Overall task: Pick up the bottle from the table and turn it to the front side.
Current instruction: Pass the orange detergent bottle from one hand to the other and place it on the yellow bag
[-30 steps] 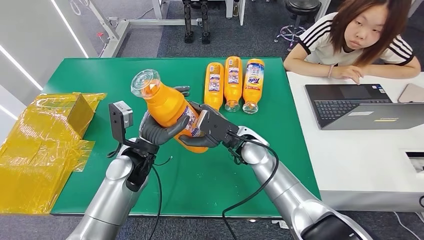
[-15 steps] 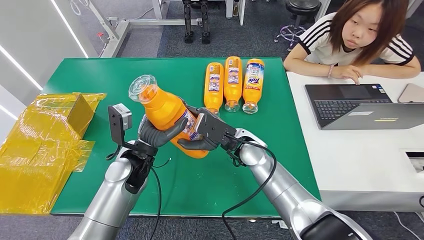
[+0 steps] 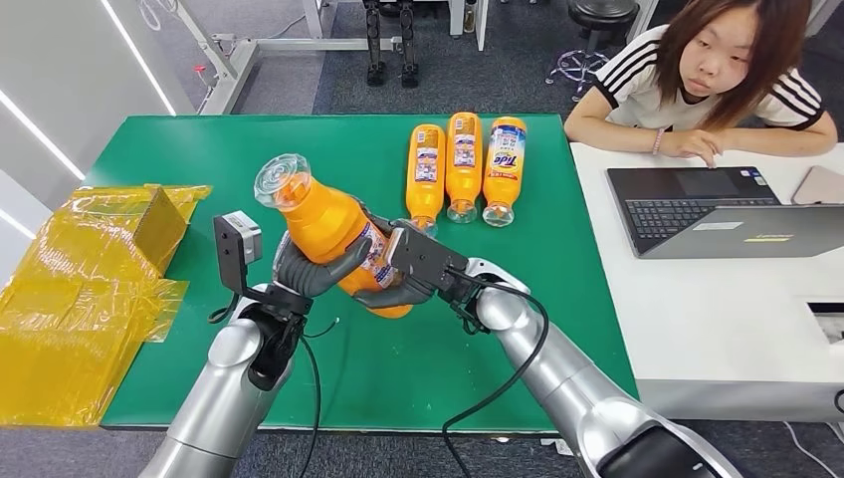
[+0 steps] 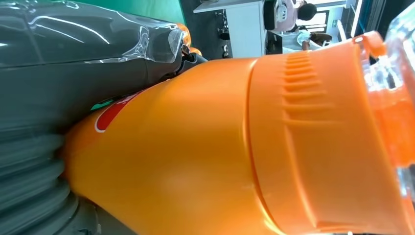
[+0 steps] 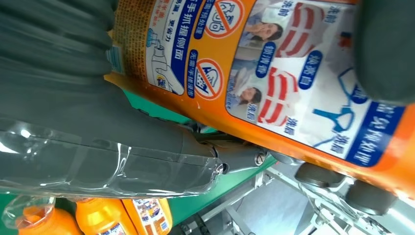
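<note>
An orange detergent bottle (image 3: 333,234) with a clear cap (image 3: 276,180) hangs tilted above the green table (image 3: 557,299), cap pointing up and to the left. My left hand (image 3: 314,267) grips its middle from the left. My right hand (image 3: 413,267) holds its lower body from the right. The left wrist view looks along the bottle's plain orange shoulder (image 4: 220,147) beside my left hand (image 4: 58,73). In the right wrist view the bottle's label (image 5: 293,63) with pictograms lies against my right hand (image 5: 98,147).
Three more orange bottles (image 3: 464,164) lie side by side at the back of the table. Yellow plastic wrap and a box (image 3: 90,269) cover the table's left end. A person (image 3: 712,75) sits at a white desk with a laptop (image 3: 712,209) on the right.
Both hands have kept the bottle about where it was. Its tilt is about the same.
</note>
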Controlling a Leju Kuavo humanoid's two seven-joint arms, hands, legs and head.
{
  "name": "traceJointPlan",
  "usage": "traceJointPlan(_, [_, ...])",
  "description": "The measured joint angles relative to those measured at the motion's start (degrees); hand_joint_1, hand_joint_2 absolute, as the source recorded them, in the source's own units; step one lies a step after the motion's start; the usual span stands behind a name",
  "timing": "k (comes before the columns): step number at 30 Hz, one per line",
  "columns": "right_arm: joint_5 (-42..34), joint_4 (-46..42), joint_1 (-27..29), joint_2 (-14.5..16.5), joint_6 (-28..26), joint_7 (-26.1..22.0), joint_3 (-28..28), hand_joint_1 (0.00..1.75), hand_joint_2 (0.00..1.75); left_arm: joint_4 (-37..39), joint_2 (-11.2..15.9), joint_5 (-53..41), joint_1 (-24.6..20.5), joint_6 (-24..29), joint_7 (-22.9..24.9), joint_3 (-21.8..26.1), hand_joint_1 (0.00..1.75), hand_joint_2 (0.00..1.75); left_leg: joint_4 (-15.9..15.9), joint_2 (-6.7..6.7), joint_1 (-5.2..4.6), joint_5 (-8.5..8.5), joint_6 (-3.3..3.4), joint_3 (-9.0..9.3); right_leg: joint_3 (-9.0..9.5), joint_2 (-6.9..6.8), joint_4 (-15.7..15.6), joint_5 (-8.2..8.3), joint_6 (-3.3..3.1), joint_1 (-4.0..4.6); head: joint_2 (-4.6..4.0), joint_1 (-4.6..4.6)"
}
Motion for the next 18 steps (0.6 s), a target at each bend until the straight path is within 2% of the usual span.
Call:
traceJointPlan(10, [-4.21, -4.21, 4.82, -3.28, -0.80, -1.39, -0.20, 0.00, 1.75, -0.86, 0.04, -0.15, 1.38, 0.08, -0.59, -0.02, 1.75, 1.75, 0.01, -0.02, -0.01, 0.00, 0.00, 0.00, -0.01, -0.01, -0.03, 0.00, 0.00, 0.00, 0.00, 0.01])
traceJointPlan(18, [-8.02, -13.20, 12.10, -7.38, -2.98, -3.23, -4.67, 0.00, 1.75, -2.06, 1.09, -1.32, 2.09, 2.25, -2.21, 0.24, 1.75, 1.75, 0.01, 0.01, -0.02, -0.01, 0.01, -0.01, -0.01, 0.01, -0.03, 0.00, 0.01, -0.01, 0.00, 0.01])
